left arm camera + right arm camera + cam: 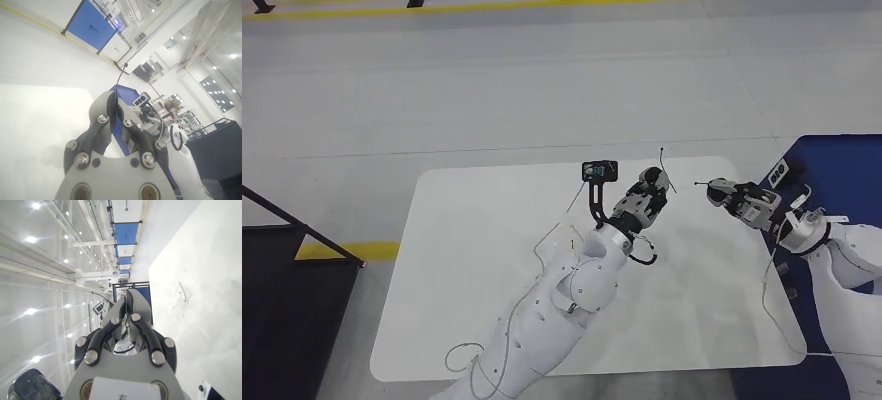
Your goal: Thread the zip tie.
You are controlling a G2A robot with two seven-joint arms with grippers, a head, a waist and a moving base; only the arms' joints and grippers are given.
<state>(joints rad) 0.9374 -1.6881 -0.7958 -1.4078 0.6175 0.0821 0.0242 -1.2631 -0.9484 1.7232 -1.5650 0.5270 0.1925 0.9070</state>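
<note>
Two hands hang above the table (pixel 482 260), and by my reading nothing is threaded yet. Nearest me, the left hand (pixel 113 100) is clamped tight on the zip tie (pixel 120 76), gripping the strap low down. From that pinch the tie rises with its long axis near upright and slightly bowed, leaning away from the robot, with what looks like its small square head at the free far end. Off to the side and clear of the tie, the right hand (pixel 126 299) has its fingers pressed together – it pinches a thin dark strap. What remains, I judge, is the whole job – bringing tail and head together and feeding one through.
</note>
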